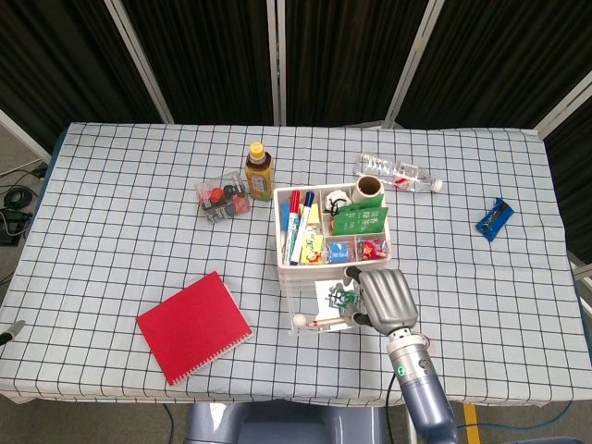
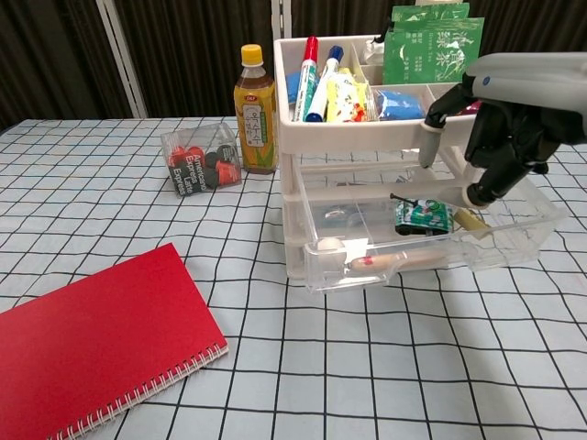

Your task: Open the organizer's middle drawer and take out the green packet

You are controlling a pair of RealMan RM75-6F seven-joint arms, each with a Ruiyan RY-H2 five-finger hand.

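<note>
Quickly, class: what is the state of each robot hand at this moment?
Left hand: open, just a fingertip in view at the left edge.
Right hand: open, fingers apart, holding nothing, poised over the open drawer just above the green packet.
</note>
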